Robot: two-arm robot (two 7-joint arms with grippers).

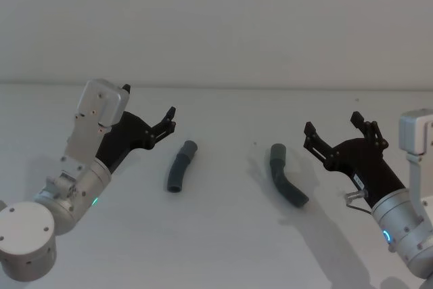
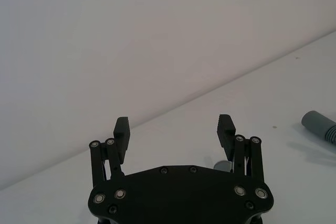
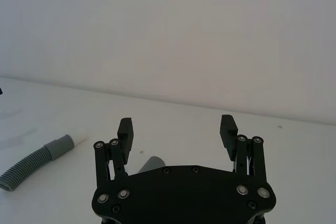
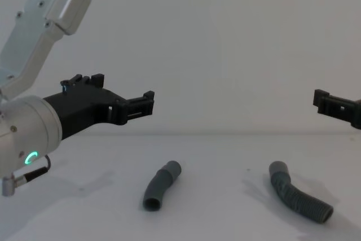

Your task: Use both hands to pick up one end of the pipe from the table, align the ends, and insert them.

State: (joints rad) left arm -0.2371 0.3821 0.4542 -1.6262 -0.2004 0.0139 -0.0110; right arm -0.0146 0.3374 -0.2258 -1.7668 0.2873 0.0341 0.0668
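Head: high, angled down onto desk [image 1: 223, 248]. Chest: low, level across desk, side-on. Wrists: close behind own jaws, facing forward toward wall [image 2: 131, 35]. Shared by head and chest: left hose piece [image 1: 181, 167], right hose piece [image 1: 287, 182].

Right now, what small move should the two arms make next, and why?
Probably lower each open gripper onto its nearer hose piece: the left gripper hovers near the left piece, the right gripper near the right piece, and both lie untouched on the table.
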